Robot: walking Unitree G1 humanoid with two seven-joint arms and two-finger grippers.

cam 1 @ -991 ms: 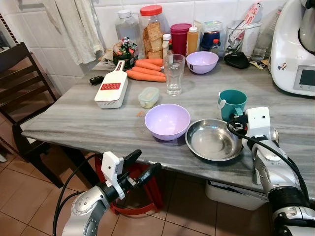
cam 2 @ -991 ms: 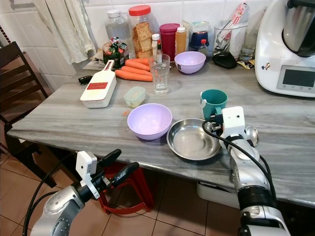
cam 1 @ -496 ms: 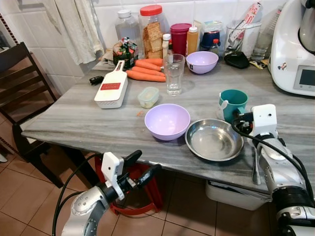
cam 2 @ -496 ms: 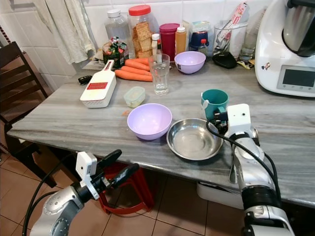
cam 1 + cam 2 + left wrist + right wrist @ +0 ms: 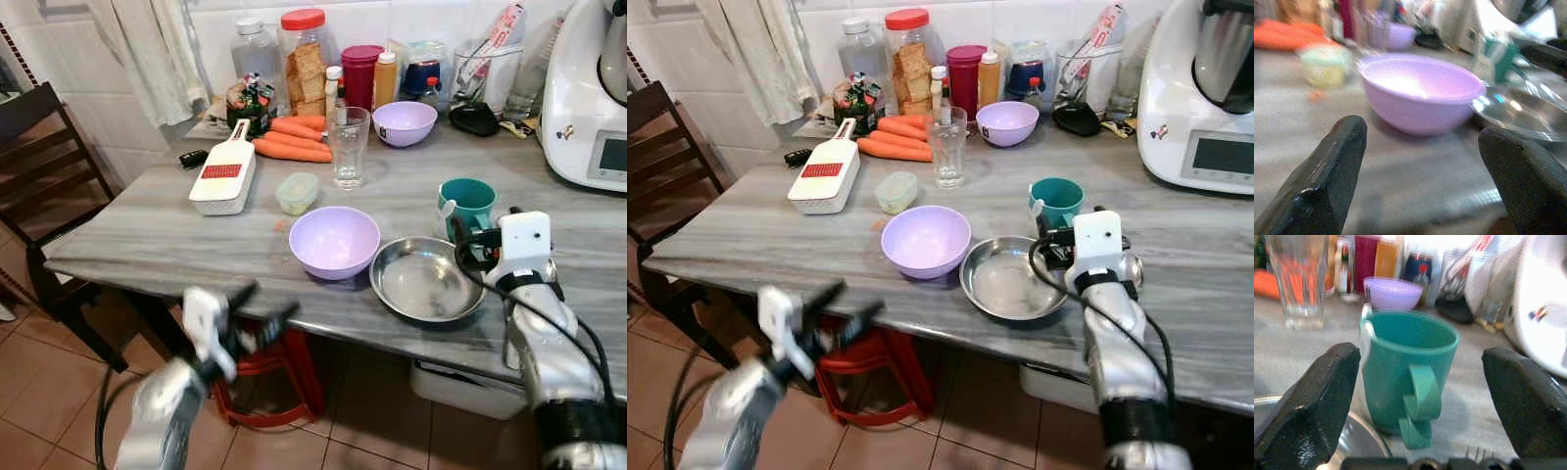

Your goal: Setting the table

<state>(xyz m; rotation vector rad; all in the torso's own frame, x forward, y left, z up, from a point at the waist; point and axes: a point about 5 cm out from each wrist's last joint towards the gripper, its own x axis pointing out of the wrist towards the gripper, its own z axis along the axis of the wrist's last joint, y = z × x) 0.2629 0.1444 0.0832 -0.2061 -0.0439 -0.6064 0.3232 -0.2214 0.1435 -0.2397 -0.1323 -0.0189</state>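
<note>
Looks like the right hand is backing away from the cup: the right gripper (image 5: 1418, 382) has its fingers spread wide, lined up on the teal mug (image 5: 465, 205) at centre right of the frame, not touching it. Left gripper (image 5: 1422, 166), also spread, faces the purple bowl (image 5: 334, 241) mid-frame; next is easing forward to the bowl and squeezing.

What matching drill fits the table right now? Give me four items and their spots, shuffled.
Items:
1. teal mug
2. steel plate
3. clear glass
4. white grater

Spots:
A. in front of the carrots
B. framed by the open right end effector
C. right of the near purple bowl
D. left of the small lidded container

Pairs: 1-B, 2-C, 3-A, 4-D
</note>
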